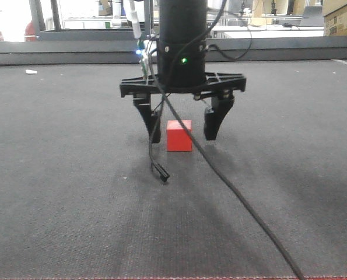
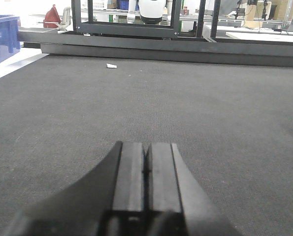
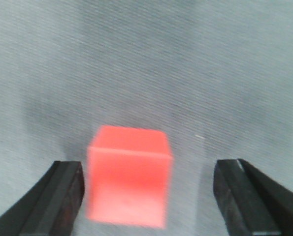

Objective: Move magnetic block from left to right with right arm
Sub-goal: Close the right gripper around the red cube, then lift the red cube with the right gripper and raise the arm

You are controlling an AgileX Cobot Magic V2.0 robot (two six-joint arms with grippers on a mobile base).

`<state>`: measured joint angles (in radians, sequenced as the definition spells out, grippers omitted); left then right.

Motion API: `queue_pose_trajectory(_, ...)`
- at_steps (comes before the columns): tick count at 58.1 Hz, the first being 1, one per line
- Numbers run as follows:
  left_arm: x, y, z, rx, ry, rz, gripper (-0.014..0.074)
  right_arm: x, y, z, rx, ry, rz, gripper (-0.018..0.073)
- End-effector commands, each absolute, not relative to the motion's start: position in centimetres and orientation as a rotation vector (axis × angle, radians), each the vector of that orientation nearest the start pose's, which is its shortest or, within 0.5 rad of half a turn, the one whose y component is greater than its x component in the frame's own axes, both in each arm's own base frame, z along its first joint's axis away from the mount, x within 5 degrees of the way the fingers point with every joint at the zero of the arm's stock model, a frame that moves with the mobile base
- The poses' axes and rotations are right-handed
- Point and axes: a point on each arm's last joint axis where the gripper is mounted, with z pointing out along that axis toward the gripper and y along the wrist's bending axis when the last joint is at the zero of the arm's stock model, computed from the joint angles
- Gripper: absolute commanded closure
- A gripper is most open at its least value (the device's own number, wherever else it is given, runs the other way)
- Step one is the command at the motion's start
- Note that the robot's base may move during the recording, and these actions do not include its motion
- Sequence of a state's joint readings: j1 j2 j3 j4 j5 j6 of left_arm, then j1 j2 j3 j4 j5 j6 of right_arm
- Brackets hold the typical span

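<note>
- A tan cardboard box (image 1: 341, 17) sits cut off at the far corner behind the right gripper (image 1: 183, 137). Any print on it is too small to read.
- A blue bin (image 2: 1, 34) stands far off to the left beyond the left gripper (image 2: 146, 167). Its wall hides the inside.
- The right gripper's jaws stand wide apart and point down at the grey mat (image 1: 56, 175), gripping nothing.
- The magnetic block (image 1: 179, 136) rests on the mat between those jaws. In the wrist view the block (image 3: 129, 177) sits just beside the jaw on the left, with a clear gap to the other jaw of the right gripper (image 3: 153, 196).
- The left gripper's jaws are pressed together over bare mat, with nothing between them.
- A thin black cable (image 1: 161, 172) dangles in front of the right jaws, its loose end hanging just above the mat.
- The right wrist view is blurred, so the block's edges look soft, and the arm above the right gripper is cut off in the front view.
- A small white scrap (image 2: 111, 65) lies far ahead of the left jaws. What it is cannot be made out.
</note>
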<state>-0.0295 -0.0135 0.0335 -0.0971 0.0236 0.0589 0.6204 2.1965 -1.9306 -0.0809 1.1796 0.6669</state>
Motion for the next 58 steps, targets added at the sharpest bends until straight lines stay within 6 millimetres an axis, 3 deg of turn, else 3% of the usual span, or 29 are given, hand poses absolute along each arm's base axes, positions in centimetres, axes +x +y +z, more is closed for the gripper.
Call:
queue_pose_trajectory(1, 5.6, -0.2, 20.6, -0.014, 1.444, -0.066, 0.0722, 38.4, 26.5, 24.8, 0.047, 2.833, 0.197, -0.0074)
queue_pose_trajectory(9, 5.6, -0.2, 20.6, -0.014, 1.444, -0.066, 0.0722, 38.5, 26.5, 24.5, 0.045, 2.836, 0.193, -0.0041)
queue_pose_trajectory(23, 5.6, -0.2, 20.6, -0.014, 1.444, -0.066, 0.0722, 38.5, 26.4, 24.9, 0.02, 2.822, 0.184, 0.0263)
queue_pose_trajectory(27, 5.6, -0.2, 20.6, -0.014, 1.444, -0.066, 0.0722, 38.4, 26.3, 25.6, -0.003, 2.802, 0.186, 0.0307)
queue_pose_trajectory(45, 5.6, -0.2, 20.6, -0.014, 1.444, -0.066, 0.0722, 37.3, 24.0, 30.7, -0.176, 2.643, 0.201, 0.0313)
queue_pose_trajectory(58, 5.6, -0.2, 20.6, -0.014, 1.444, -0.066, 0.0722, 33.7, 18.9, 33.4, -0.249, 2.485, 0.231, 0.0313)
